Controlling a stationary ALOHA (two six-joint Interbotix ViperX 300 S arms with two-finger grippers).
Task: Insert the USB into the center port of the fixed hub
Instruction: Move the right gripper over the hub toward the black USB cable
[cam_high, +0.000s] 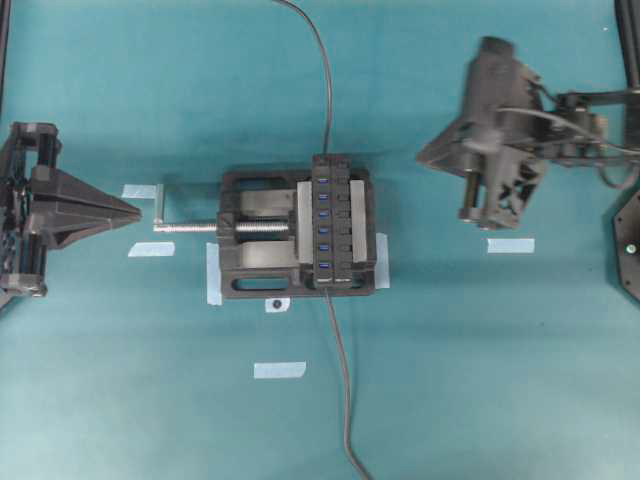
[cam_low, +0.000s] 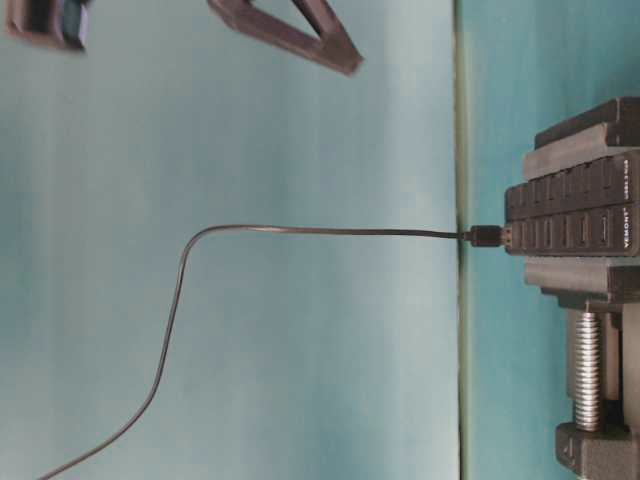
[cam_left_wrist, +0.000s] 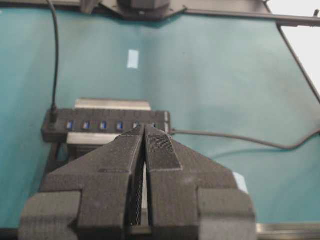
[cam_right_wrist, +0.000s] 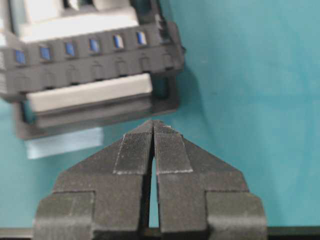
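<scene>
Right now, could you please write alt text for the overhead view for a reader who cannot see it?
A black hub with a row of blue sockets sits clamped in a black vise at the centre of a teal table, with a thin cable leaving each end. The left claw and right claw are shut, apart from it.

black vise (cam_high: 262, 245) on teal table (cam_high: 450, 380), pale tape strips (cam_high: 279, 370) around it.

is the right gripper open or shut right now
Shut. In the right wrist view the fingers of the right gripper meet at their tips with nothing between them, just short of the hub.
</scene>
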